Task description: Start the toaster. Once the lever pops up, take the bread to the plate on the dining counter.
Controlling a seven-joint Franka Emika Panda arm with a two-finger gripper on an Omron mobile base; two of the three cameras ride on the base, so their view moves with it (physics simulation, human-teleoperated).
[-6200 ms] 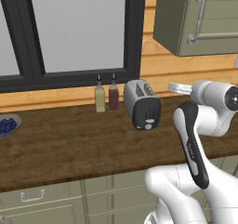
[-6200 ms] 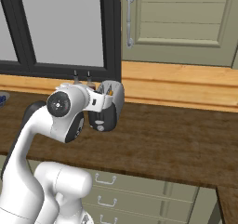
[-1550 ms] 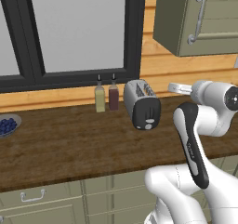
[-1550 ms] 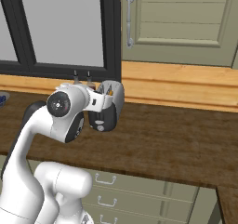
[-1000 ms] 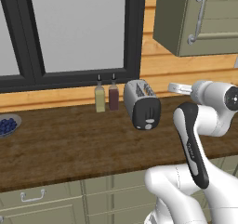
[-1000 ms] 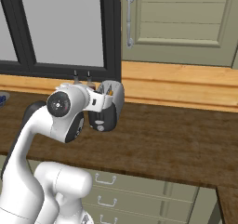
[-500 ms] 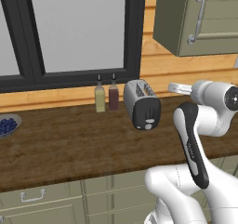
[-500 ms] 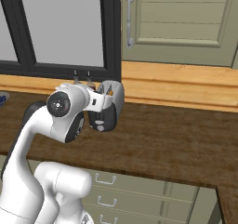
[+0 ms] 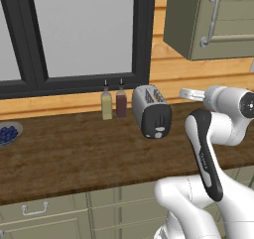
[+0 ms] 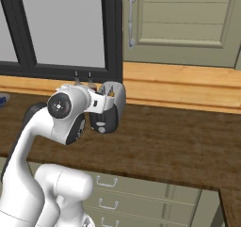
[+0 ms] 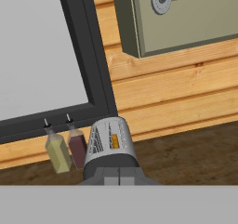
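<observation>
A bowl of blue berries [image 9: 7,134] is sitting far left on the worktop [image 9: 74,153], 2 bottles [image 9: 113,103] are standing beside the toaster [image 9: 151,111], its bread [image 11: 114,141] showing in 1 slot. Jaws closed, empty, the gripper [image 11: 119,176] is hovering nearby; a misaimed press on the lever [image 9: 158,134] risks shoving the toaster sideways.

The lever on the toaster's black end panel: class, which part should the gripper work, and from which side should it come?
Go for the small pale knob of the lever, low on the toaster's black end panel, which faces the robot. It juts from the panel, so come from the counter's front side, just above the knob, and push down. The shut gripper probably suits pressing better than pinching.
</observation>
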